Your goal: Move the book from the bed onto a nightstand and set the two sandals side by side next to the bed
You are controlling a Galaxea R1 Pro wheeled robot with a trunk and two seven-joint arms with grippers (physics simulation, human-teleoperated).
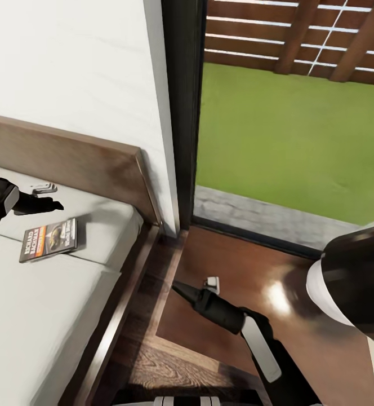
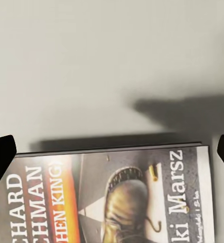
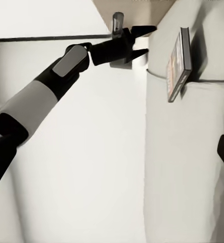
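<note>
Head view: book (image 1: 49, 239) flat on bed (image 1: 35, 316) mattress, left gripper (image 1: 50, 205) poised at its 12 o'clock, apart. Right gripper (image 1: 178, 288) over nightstand (image 1: 299, 332); spread unclear.
Left wrist: fingers wide, book (image 2: 112, 197) between.
Right wrist: left gripper (image 3: 137, 43) spread beside book (image 3: 178, 63).

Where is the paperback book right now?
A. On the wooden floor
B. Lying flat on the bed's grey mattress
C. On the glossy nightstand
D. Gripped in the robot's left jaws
B: the book lies flat on the mattress of the bed, with the open left gripper just above it, not touching.
</note>
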